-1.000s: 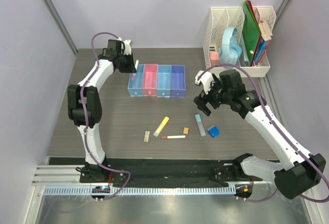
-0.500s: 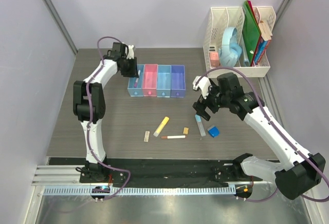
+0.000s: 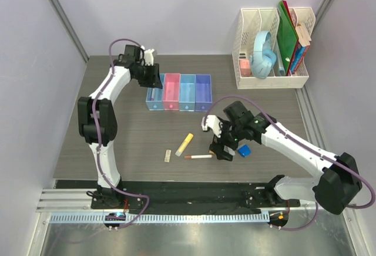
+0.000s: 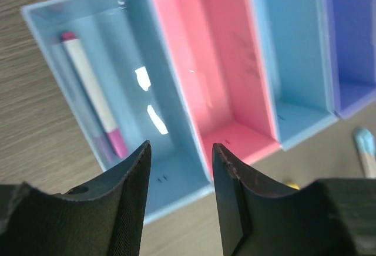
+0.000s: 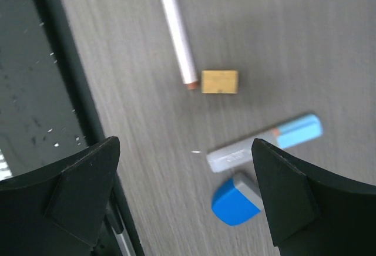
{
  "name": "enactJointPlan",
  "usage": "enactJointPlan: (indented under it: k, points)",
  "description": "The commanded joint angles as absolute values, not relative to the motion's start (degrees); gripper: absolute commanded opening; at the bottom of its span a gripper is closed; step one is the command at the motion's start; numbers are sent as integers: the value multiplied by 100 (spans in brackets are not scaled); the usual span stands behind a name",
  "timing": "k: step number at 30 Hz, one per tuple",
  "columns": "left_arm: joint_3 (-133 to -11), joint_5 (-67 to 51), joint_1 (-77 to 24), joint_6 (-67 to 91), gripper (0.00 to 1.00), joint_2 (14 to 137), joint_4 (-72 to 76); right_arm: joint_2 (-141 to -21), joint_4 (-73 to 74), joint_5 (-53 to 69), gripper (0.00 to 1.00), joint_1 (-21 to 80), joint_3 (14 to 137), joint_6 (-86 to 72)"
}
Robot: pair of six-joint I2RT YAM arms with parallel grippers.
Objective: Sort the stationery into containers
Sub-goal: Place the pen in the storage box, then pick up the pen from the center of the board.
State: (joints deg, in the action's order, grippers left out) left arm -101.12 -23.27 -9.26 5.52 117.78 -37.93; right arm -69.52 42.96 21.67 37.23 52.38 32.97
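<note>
1. Top external view, change since a second ago: the right arm has swung from the right-hand middle of the table point(image 3: 129, 132) forward and down. The right tool point(image 3: 222, 147) now hangs low over the loose items near the front edge.
2. Change on the left: the left tool point(image 3: 151, 75) was shut on a pink-tipped white pen. That pen point(image 4: 91, 91) now lies along the floor of the first light blue bin point(image 4: 35, 27).
3. The left tool's jaws have parted and nothing sits between them. It hovers over the far half of the first light blue bin, by the pink bin point(image 4: 211, 62).
4. The right tool's jaws stand wide apart and grip nothing.
5. Bins: four joined in a row. The pink bin, the second light blue bin point(image 4: 294, 50) and the purple bin point(image 4: 352, 33) show bare floors in the left wrist view.
6. On the table, right wrist view: the thin white pen point(image 5: 178, 30) lies with one end just beside the tan block point(image 5: 220, 81). The pale blue stick point(image 5: 264, 142) lies below these, and the blue wedge point(image 5: 236, 199) is just beside the stick.
7. Top external view: the yellow marker point(image 3: 185, 144) and the beige block point(image 3: 168, 155) lie left of the right tool, apart from each other.
</note>
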Motion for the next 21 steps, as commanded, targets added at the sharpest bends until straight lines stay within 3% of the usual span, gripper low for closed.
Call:
enactJointPlan:
  k: [1, 9, 21]
  points:
    - [-10336, -3488, -975, -279, 47, 10943, -4507, -7154, 4456, 2575, 99, 4069, 5238, 3533]
    - [-9853, -3306, -1887, -1958, 46, 10670, -5528, -7996, 4544, 2900, 98, 4736, 5431, 3691]
    - [-8482, -2997, -2575, -2408, 45, 10424, -5177, -8938, 3982, 2988, 96, 4939, 5564, 3639]
